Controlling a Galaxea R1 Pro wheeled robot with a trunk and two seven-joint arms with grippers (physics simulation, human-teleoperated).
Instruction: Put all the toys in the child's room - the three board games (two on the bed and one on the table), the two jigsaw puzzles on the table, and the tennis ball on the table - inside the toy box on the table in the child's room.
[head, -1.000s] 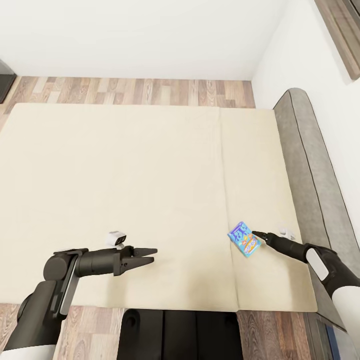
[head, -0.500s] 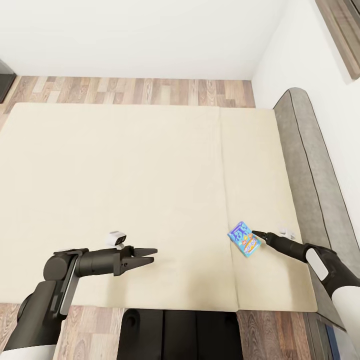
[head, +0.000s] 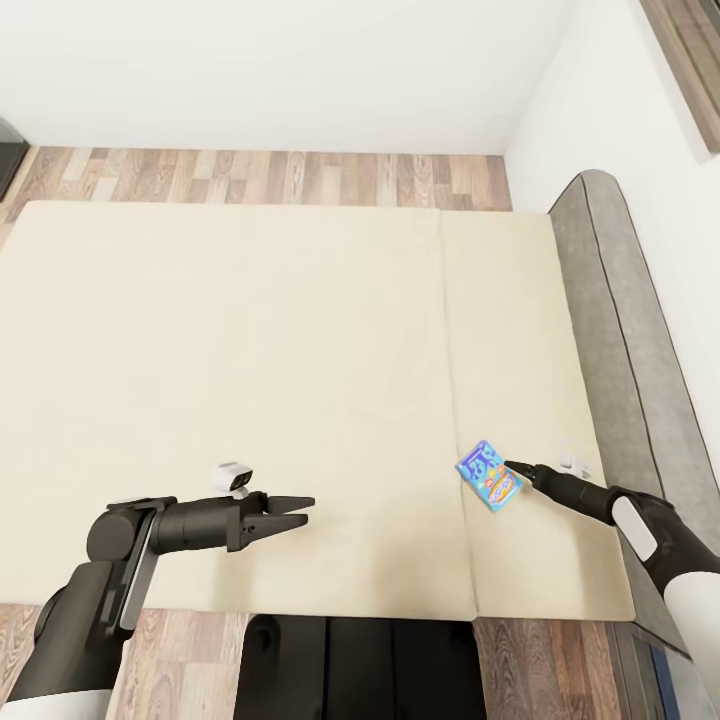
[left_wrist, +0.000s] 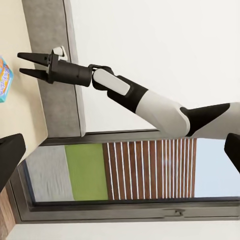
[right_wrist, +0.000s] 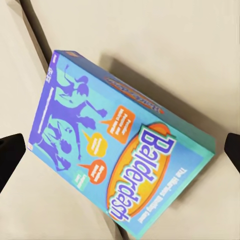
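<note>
Your right gripper's fingers (left_wrist: 31, 64) are standing wide apart, their tips hanging just beside the small blue board game (head: 489, 476) without closing on it, and the box is lying flat on the bed (head: 250, 350), just right of the seam between the two cream panels near the grey headboard (head: 620, 340). Your left gripper (head: 297, 511) is hovering over the near part of the left panel, well apart from the game, its fingers parted wide around nothing.
</note>
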